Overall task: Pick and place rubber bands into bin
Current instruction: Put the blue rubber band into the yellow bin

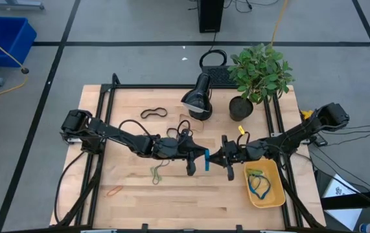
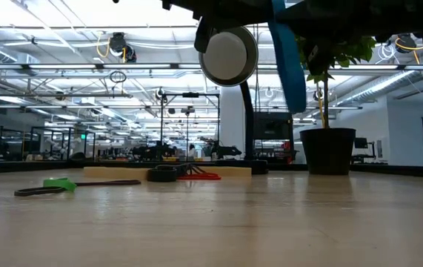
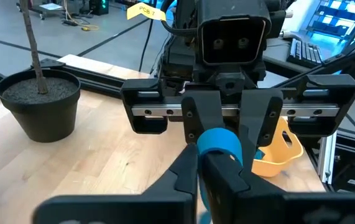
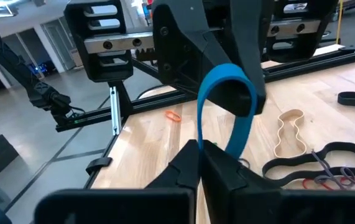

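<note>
A blue rubber band (image 1: 207,160) is between my two grippers at mid-table, lifted off the wood; in the low view it hangs as a blue strip (image 2: 289,67). My left gripper (image 1: 193,162) and my right gripper (image 1: 227,163) point at each other, the right one shut on it. The yellow bin (image 1: 277,194) lies at the right front with blue and green bands (image 1: 257,181) inside. Loose bands lie flat on the table: black (image 1: 153,113), tan (image 1: 188,123), green (image 1: 157,172), orange (image 1: 115,191). My left gripper is just opening, with the blue band looped around its fingertips. The fingers come level from the table's left. The band is clear of the table. My right gripper pinches one end of the blue band (image 4: 200,138) between its shut fingers, coming level from the table's right. The rest of the band rises as an arched loop (image 4: 227,71) around the left gripper's fingertips. The band is clear of the table.
A black lamp (image 1: 197,98) and a potted plant (image 1: 257,71) stand at the far middle. A tangle of black and red bands (image 1: 177,133) lies under the left arm. Black frame rails run along the table's sides. Bare wood lies at the near middle.
</note>
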Motion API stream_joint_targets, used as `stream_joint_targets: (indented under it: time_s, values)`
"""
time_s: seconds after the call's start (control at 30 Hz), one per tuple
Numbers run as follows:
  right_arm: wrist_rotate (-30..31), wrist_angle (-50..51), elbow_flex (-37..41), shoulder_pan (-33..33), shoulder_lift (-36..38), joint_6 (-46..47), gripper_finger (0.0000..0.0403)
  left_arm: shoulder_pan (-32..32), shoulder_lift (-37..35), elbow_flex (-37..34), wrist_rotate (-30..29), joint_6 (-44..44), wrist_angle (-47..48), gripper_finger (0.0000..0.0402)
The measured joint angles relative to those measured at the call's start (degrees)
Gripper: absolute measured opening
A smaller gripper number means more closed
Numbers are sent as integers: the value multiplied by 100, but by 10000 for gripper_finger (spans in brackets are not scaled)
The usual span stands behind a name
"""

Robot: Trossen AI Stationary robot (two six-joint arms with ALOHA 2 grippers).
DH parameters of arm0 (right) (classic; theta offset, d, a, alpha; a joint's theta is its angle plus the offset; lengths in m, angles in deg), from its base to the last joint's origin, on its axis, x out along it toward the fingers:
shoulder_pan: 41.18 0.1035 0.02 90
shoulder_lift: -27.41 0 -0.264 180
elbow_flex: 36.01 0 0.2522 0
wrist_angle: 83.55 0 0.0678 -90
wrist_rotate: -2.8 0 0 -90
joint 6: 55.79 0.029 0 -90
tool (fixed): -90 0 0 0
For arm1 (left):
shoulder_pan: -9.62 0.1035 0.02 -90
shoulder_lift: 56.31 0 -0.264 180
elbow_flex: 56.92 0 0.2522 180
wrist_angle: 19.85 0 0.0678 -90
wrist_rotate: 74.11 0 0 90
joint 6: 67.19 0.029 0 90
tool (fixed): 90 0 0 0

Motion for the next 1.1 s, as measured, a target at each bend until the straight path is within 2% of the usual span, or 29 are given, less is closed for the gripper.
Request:
stream_joint_targets:
  time_s: [0.27,0.5,0.6,0.8,0.97,1.1]
  values:
    - [-137,60,2,2,265,-172,2,0,0,0,2,-1,11,105]
    - [-133,186,2,2,920,-602,1,0,-2,0,-84,-15,71,186]
    - [-129,262,2,2,1286,-786,1,0,-10,0,108,65,270,207]
    - [-129,873,2,124,2137,-778,1,0,-171,0,553,-108,1260,229]
    - [-135,2142,2,562,2917,-688,1,0,-445,-1,557,-634,2283,227]
    - [-140,3274,2,1051,3461,-2,0,-4,-603,-2,557,-1001,2831,224]
